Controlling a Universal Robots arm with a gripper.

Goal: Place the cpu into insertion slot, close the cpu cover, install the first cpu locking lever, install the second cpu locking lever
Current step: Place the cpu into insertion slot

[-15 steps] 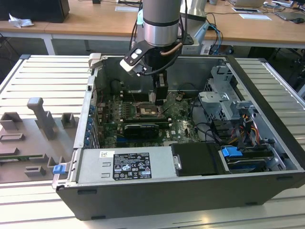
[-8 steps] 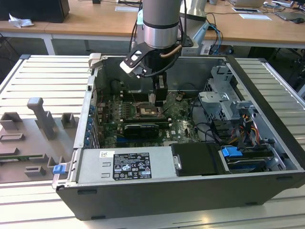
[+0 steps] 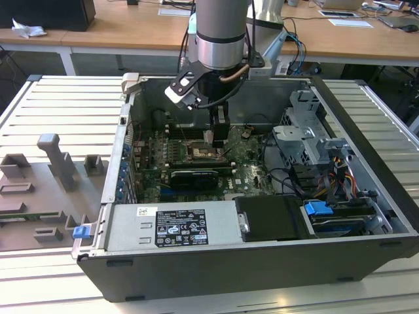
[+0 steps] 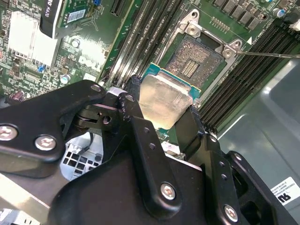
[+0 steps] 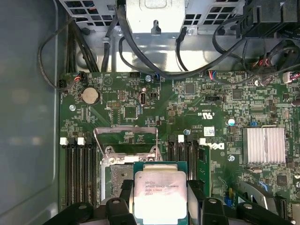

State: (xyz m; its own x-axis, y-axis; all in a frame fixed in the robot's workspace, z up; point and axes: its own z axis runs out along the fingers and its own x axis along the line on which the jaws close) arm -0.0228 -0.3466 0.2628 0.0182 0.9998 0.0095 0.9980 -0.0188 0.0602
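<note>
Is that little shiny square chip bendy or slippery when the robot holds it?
Probably stiff: the cpu looks like a flat, metal-topped plate, held by its edges in the tool without sagging. Its smooth, shiny top could be slippery. It is likely light, since it looks so thin.

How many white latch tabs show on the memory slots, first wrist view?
4 white latch tabs: two side by side on one side of the insertion slot, two on the other. The slots run behind the gripper holding the cpu, so more may be hidden.
</note>
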